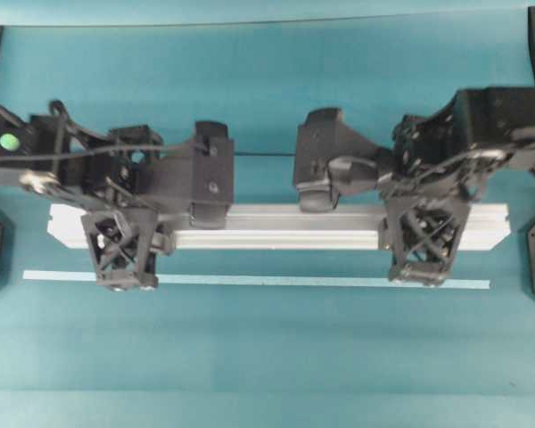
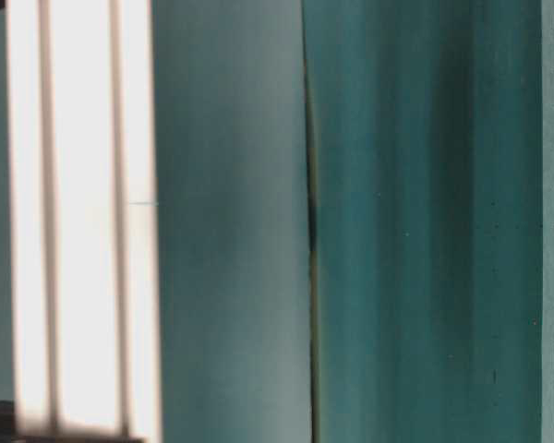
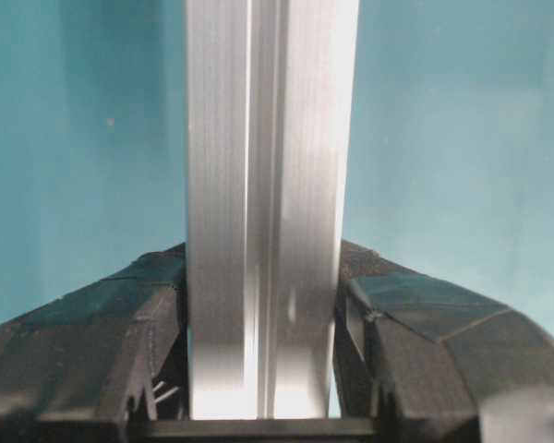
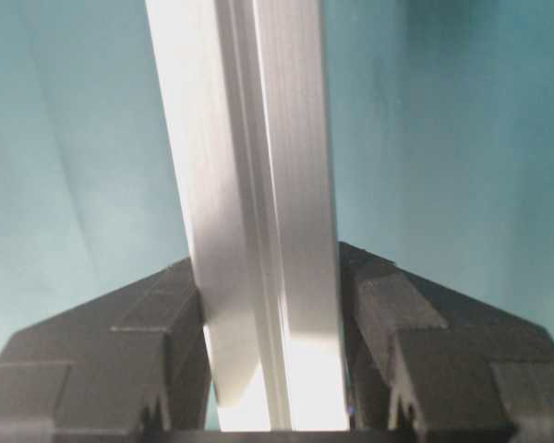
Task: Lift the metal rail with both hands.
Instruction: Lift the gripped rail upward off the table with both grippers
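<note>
Nearest the wrist cameras, the metal rail (image 3: 268, 212) sits clamped between the fingers of the left gripper (image 1: 123, 254) and the right gripper (image 1: 423, 250). The lift seems underway over the teal bench (image 1: 267, 348), beside the pale flat strip (image 1: 267, 280). Next, both arms should rise evenly, keeping the rail level.

Metal rail (image 1: 276, 227) spans between both arms; flat strip (image 1: 267, 281) just beside it; teal table (image 1: 267, 357) beyond open.

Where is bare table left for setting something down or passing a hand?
Free: the broad teal band below the pale strip, and the band above both arms. Crowded: the middle, where the left gripper and right gripper clamp the metal rail.
</note>
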Robot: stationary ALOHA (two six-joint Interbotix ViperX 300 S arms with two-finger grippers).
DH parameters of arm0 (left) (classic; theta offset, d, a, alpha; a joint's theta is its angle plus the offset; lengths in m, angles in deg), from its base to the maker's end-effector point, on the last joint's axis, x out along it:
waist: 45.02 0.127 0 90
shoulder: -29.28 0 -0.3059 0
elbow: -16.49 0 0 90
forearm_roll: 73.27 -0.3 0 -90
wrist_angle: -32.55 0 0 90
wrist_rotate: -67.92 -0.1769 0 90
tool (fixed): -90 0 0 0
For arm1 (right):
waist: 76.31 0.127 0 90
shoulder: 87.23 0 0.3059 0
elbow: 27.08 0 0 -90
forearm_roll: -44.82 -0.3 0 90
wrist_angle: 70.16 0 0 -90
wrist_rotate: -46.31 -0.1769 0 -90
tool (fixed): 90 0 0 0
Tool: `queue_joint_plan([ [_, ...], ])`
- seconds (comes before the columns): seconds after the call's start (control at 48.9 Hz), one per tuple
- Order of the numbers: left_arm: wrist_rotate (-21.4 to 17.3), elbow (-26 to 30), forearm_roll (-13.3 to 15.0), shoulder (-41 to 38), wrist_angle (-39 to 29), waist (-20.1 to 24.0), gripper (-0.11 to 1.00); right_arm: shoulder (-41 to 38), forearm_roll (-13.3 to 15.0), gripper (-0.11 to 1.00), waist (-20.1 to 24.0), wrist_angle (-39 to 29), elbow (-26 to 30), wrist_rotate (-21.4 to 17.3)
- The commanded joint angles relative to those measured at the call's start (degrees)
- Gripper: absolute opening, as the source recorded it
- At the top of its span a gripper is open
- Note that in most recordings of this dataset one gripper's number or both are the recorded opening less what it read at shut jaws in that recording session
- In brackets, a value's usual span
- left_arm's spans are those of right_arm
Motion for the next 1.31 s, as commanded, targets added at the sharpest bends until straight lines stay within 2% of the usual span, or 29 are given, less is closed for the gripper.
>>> queue_joint_plan([
  [0.0,0.18,4.31,-0.09,2.11,-1.85,-0.18,0.36,0.97,-0.09,0.39,-0.44,-0.97,2.46,-1.85],
  [0.123,0.18,7.65,0.00,1.93,-5.45,-0.18,0.36,0.97,-0.09,0.39,-0.44,-2.46,4.83,-1.93],
  [0.348,-0.09,11.87,-0.09,1.85,-7.56,-0.18,0.36,0.70,0.00,0.39,-0.35,-4.83,8.96,-2.02],
  [0.573,0.00,15.82,-0.09,1.32,-12.48,0.00,0.36,0.35,0.26,0.39,-0.09,-8.35,13.10,-4.22],
  [1.105,0.00,26.72,-0.26,-1.23,-17.67,0.62,0.36,0.35,2.46,0.39,0.00,-13.36,21.27,-4.75],
  [1.289,-0.09,27.86,-0.35,-1.76,-19.07,0.62,0.36,0.35,2.64,0.39,0.00,-13.62,22.94,-4.75],
])
